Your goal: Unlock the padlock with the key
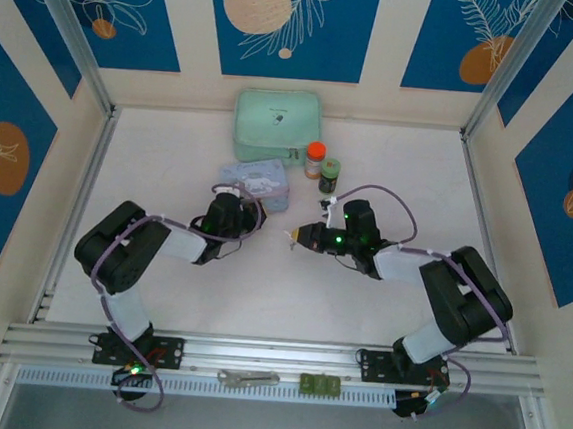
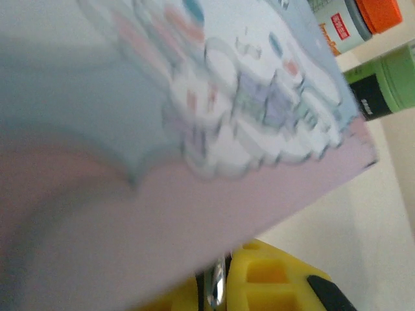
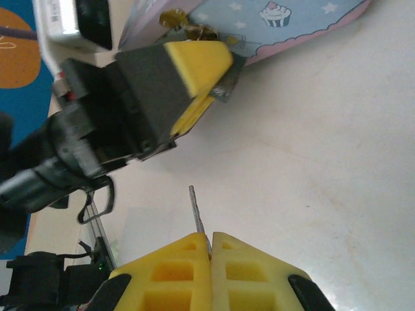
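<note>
My left gripper (image 1: 239, 208) sits against the near edge of the light blue cupcake tin (image 1: 256, 183). In the right wrist view its yellow fingers (image 3: 198, 61) are shut on the small dark padlock (image 3: 227, 85), right beside the tin's pink rim (image 3: 305, 35). In the left wrist view a thin silver shackle (image 2: 218, 285) shows pinched between the yellow fingers (image 2: 272, 275), under the tin (image 2: 194, 97). My right gripper (image 3: 211, 238) is shut on the key (image 3: 195, 210). The key's thin blade sticks out toward the left gripper with a gap of bare table between. From above the right gripper (image 1: 294, 237) points left.
A mint green case (image 1: 276, 125) lies at the back. An orange-lidded jar (image 1: 314, 160) and a green jar (image 1: 328, 175) stand right of the tin. A grey metal tool (image 1: 248, 378) and a small green block (image 1: 319, 384) rest on the front rail. Small brass-coloured bits (image 3: 174, 18) lie on the tin.
</note>
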You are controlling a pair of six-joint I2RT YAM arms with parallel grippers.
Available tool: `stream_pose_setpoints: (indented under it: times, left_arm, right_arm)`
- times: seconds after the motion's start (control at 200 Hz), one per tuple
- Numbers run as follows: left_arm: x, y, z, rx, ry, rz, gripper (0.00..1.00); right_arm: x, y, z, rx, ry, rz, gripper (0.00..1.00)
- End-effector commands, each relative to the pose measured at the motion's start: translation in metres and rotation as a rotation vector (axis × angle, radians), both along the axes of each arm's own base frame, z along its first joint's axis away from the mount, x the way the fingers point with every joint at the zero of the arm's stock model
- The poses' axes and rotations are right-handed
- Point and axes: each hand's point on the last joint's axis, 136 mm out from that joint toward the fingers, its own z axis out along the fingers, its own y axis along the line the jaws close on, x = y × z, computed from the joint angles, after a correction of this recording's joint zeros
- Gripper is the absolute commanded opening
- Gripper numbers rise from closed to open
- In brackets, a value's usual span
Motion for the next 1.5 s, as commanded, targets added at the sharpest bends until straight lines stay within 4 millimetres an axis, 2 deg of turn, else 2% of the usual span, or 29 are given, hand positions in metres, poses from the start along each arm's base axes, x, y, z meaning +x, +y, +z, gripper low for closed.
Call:
stream_pose_setpoints:
  times: [0.0, 0.33, 0.595, 0.895, 1.196, 1.496]
  left_arm:
    - [-0.009, -0.016, 0.03, -0.18, 0.002, -0.043, 0.0]
    - [-0.021, -0.023, 0.054, -0.41, 0.021, -0.057, 0.0]
    - [-0.025, -0.028, 0.062, -0.562, 0.012, -0.084, 0.0]
    - [-0.032, -0.023, 0.05, -0.601, 0.043, -0.069, 0.0]
    - [-0.033, -0.024, 0.055, -0.604, 0.031, -0.08, 0.0]
    - [-0.034, -0.023, 0.053, -0.6, 0.034, -0.079, 0.0]
  right_arm:
    - [0.001, 0.004, 0.004, 0.101, 0.026, 0.023, 0.0]
    - [0.004, 0.008, -0.005, 0.191, 0.073, 0.057, 0.0]
    - [0.007, 0.012, -0.006, 0.207, 0.085, 0.07, 0.0]
    - [0.015, 0.013, -0.001, 0.222, 0.067, 0.07, 0.0]
    - [0.019, 0.016, -0.004, 0.229, 0.072, 0.066, 0.0]
    - [0.022, 0.021, 0.002, 0.242, 0.055, 0.072, 0.0]
